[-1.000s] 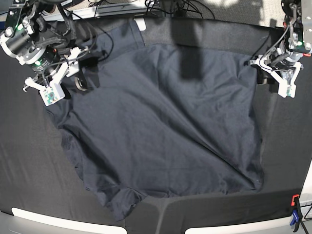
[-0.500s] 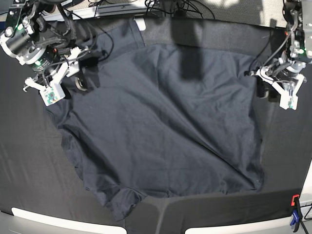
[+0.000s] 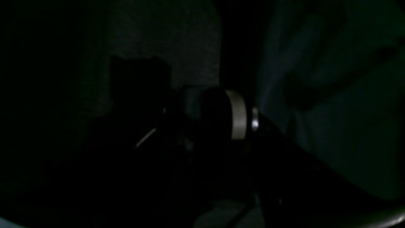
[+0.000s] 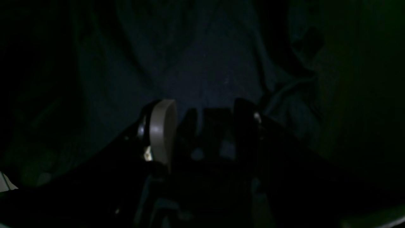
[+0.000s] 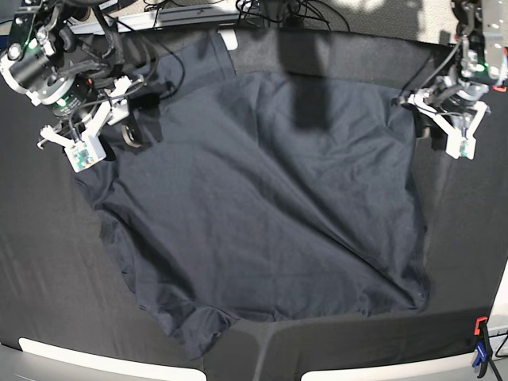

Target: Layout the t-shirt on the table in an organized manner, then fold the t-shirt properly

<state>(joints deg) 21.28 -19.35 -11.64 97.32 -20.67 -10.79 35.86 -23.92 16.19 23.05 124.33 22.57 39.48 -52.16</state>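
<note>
Base view: the t-shirt [image 5: 262, 206] lies spread, slightly skewed, across the counter [image 5: 48, 262]. Right hand [image 5: 103, 131] seems parted at one corner; left hand [image 5: 444, 131] beside another, not gripping.

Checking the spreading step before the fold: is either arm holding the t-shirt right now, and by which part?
Neither arm is: both grippers sit part open above the t-shirt's upper corners, and the dark wrist views show no cloth pinched.
</note>
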